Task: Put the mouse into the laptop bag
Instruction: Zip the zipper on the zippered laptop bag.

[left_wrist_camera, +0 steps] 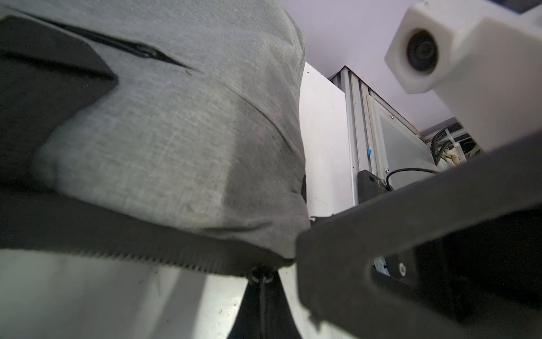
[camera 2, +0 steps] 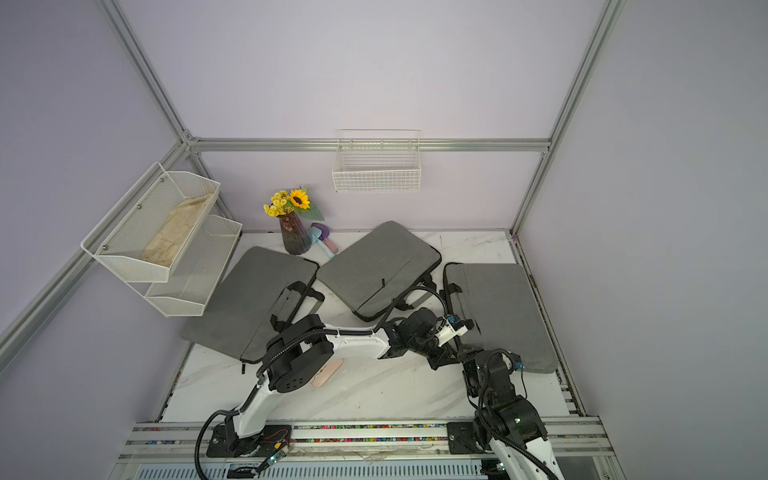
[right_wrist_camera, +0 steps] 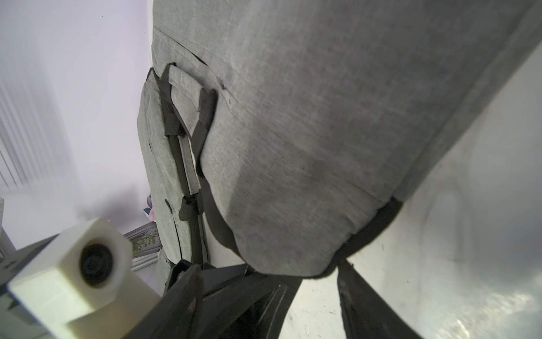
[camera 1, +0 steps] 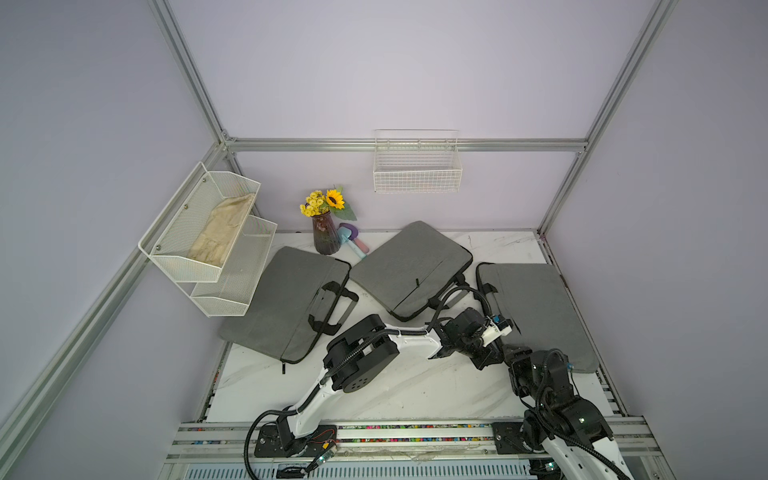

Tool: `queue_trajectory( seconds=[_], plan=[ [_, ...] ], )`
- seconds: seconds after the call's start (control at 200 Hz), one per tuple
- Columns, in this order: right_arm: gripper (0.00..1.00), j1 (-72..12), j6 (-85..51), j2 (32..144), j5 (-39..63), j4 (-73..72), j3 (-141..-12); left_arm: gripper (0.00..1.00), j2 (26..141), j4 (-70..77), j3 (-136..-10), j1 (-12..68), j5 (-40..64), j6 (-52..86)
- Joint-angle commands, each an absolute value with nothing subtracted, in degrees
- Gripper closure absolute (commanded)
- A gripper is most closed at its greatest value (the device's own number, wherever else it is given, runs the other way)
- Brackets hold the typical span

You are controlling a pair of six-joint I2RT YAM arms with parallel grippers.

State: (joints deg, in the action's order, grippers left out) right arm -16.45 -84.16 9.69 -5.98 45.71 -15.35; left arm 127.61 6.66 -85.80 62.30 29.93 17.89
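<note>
The mouse [camera 2: 327, 372] is lying flat on the white marble table [camera 2: 374, 399]. It is showing as a pale pink, smooth, rounded oblong. Only part of it is peeking out from under the elbow of the left arm [camera 2: 299, 357], and it is showing in just a top view. It is sitting outside every bag, near the front corner of the grey bag [camera 2: 249, 299] beside the mesh shelf [camera 2: 166, 241]. It is lying well apart from the laptop bag [camera 2: 503, 307] where both arms are meeting.

That laptop bag is lying flat on the side of the table where the right arm is mounted. It is showing grey woven fabric, black handles and a black zipper.

At its near corner the left gripper [left_wrist_camera: 264, 305] is pressing its jaws together on the zipper pull [left_wrist_camera: 261, 274]. The right gripper [right_wrist_camera: 265, 281] is holding its jaws wide apart, straddling the same corner and gripping nothing.

A third bag [camera 1: 409, 266] is lying between the other two. A vase [camera 1: 325, 237] of yellow flowers is standing behind them by the back wall.
</note>
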Motion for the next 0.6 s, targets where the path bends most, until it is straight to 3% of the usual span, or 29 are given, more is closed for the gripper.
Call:
queue_trajectory(
  seconds=[0.0, 0.11, 0.215, 0.37, 0.595],
  plan=[
    [0.26, -16.4, -87.5, 11.0, -4.7, 42.1, -13.4, 1.0, 124.3, 8.3, -91.5, 62.4, 33.0, 16.1],
    [0.29, -16.4, -89.5, 12.1, -8.2, 42.6, -14.0, 1.0, 123.5, 8.5, -90.8, 62.4, 33.4, 16.3],
    [0.44, -16.4, -91.4, 13.1, -11.0, 42.4, -14.1, 1.0, 122.5, 8.6, -89.8, 62.5, 33.2, 16.2],
    [0.5, -16.4, -93.0, 15.0, -16.0, 42.6, -14.7, 1.0, 120.9, 9.0, -88.3, 62.5, 32.8, 16.1],
    [0.78, -16.4, -91.9, 17.1, -18.5, 43.3, -16.7, 1.0, 120.3, 9.4, -87.5, 62.5, 32.1, 16.3]
  ],
)
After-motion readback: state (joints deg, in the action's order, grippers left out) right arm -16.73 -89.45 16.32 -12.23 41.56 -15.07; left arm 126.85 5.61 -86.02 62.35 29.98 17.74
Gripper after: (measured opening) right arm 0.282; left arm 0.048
